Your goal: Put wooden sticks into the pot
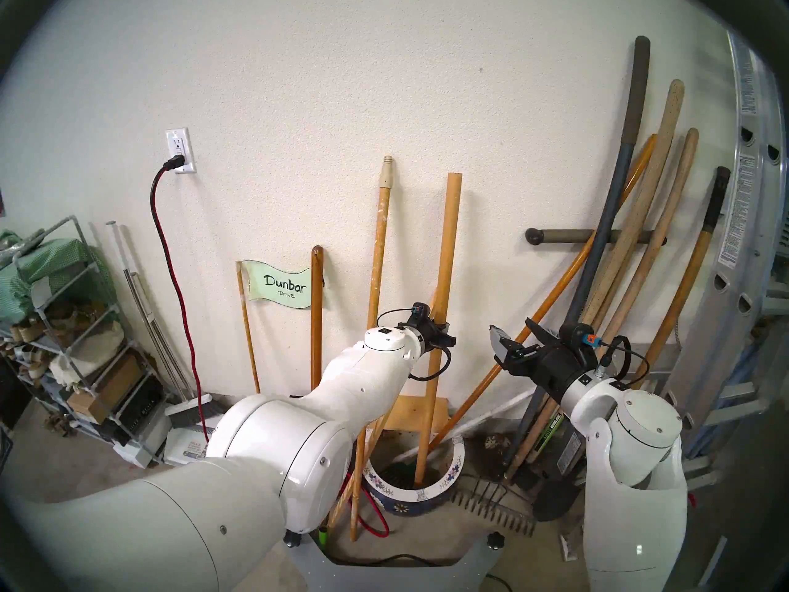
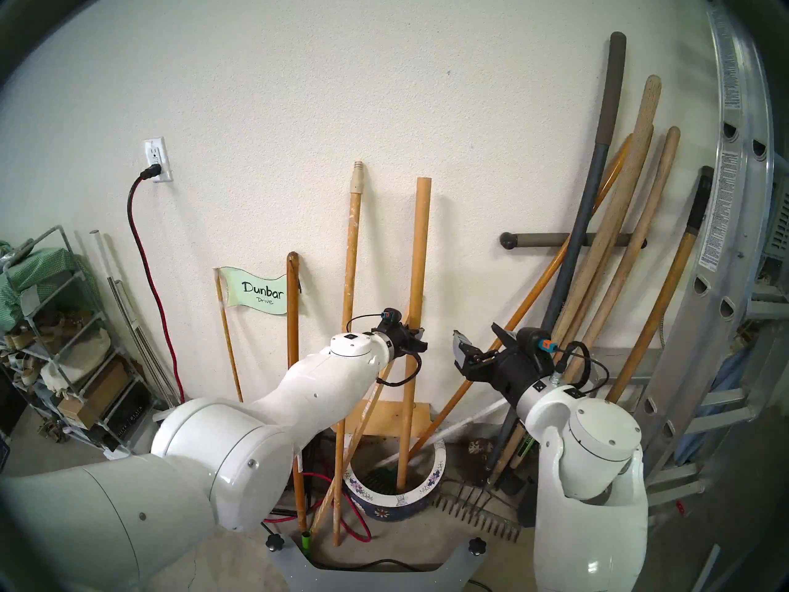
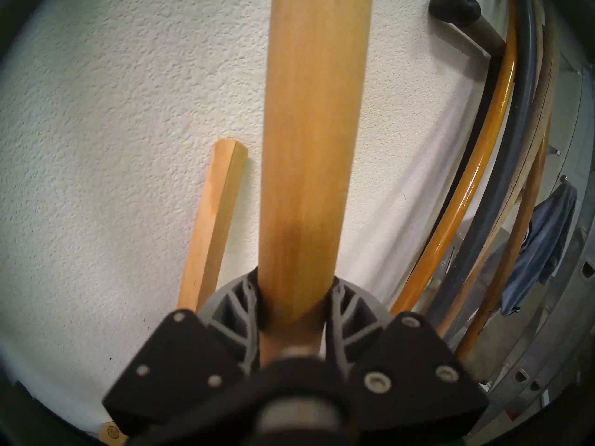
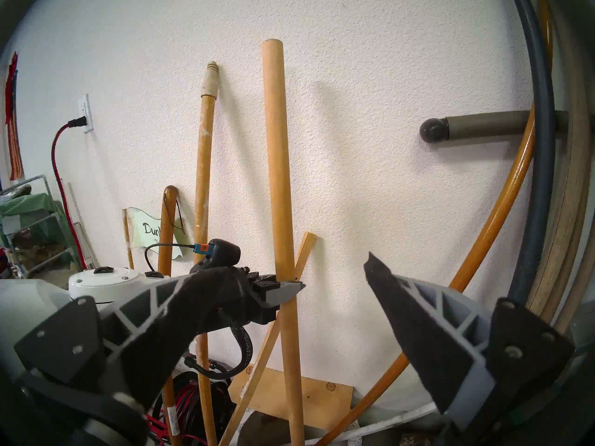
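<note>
My left gripper is clamped round the plain dowel, about mid-length; in the wrist view both fingers press its sides. Its bottom end already sits inside the pot, near the front rim, shaft upright, top close to the wall. Right gripper hangs w/ jaws spread, nothing in it, just beside the dowel.

Handling, as I judge it: dowel is stiff, light-ish for its length, smooth finish, so it could slide or twist in my pads if I tilt it. Mid-shaft hold keeps it balanced; long lever above the grip means the top swings wide w/ small wrist moves. The pot is ceramic & looks heavy enough to stay put, but chip-prone, so no dropping the end in.

Others are outside the pot:
- speckled pole, cream threaded tip, leans on the wall left of the dowel, foot on floor. Grab mid-shaft too.
- thin square slat, slanted behind the dowel. Probably flexes; grip on flat faces, low-ish.
</note>
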Available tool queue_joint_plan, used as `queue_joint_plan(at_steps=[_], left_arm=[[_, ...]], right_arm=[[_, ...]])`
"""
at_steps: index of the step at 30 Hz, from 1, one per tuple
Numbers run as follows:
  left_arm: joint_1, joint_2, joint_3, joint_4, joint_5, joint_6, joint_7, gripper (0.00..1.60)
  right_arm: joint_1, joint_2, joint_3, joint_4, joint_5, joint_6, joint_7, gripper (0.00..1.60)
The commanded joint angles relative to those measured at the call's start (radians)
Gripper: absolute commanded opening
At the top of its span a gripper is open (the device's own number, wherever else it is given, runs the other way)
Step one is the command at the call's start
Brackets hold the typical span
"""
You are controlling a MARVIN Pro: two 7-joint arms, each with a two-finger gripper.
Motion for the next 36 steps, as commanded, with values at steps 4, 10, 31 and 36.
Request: queue_joint_plan(at_steps=[4,10,31,36], left_arm=[[-0.075,-0.034,-0.007,0.103,-0.008,-0.007,0.018,0.0],[-0.094,-0.041,-0.012,0.122,-0.013,-0.007,0.029,0.0],[-0.121,-0.053,-0.011,0.149,-0.012,0.025,0.079,0.25],[-0.128,-0.051,-0.013,0.149,-0.014,0.036,0.087,0.18]], right_arm=[[0.0,0.002,0.0,-0.001,-0.001,0.001,0.001,1.6],[0.0,0.002,0.0,-0.001,-0.001,0.001,0.001,1.6],[0.0,0.002,0.0,-0.001,-0.001,0.001,0.0,1.6],[0.0,0.002,0.0,-0.001,-0.001,0.001,0.0,1.6]])
